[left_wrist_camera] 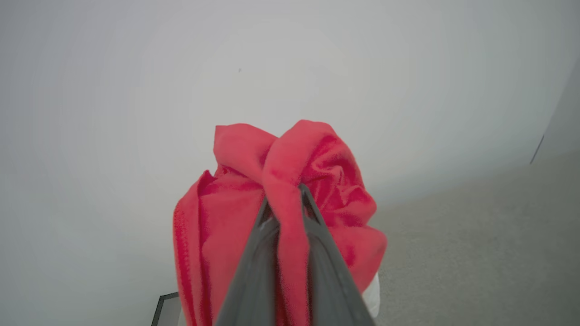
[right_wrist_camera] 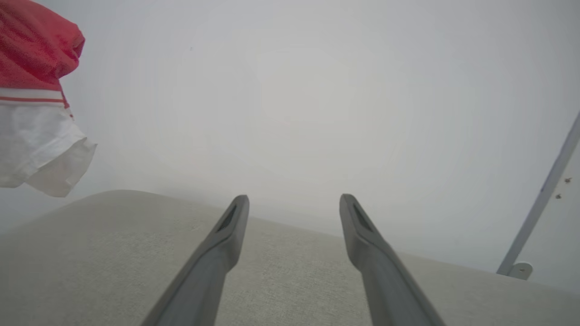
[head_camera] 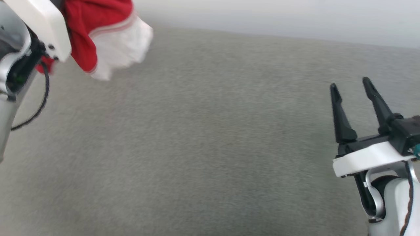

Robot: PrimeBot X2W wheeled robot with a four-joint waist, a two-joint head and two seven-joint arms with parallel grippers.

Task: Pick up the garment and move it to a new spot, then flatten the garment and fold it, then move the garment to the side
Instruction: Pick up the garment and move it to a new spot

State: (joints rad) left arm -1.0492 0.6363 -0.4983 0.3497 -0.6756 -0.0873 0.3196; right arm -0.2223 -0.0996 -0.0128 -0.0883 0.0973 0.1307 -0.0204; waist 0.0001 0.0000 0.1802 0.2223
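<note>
The garment is bright red fabric with a white cuff band and thin striped trim. It hangs bunched in the air at the top left of the head view, above the grey surface. My left gripper is shut on a fold of the garment, whose red cloth drapes over both fingers. In the right wrist view the garment dangles at the far left, its white cuff lowest. My right gripper stands open with nothing between its fingers, low at the right; in its wrist view the right gripper points over the surface's far edge.
A pale wall runs behind the grey fabric-covered surface. A thin grey pole with a small foot stands at the right in the right wrist view. A dark-edged corner shows below the garment in the left wrist view.
</note>
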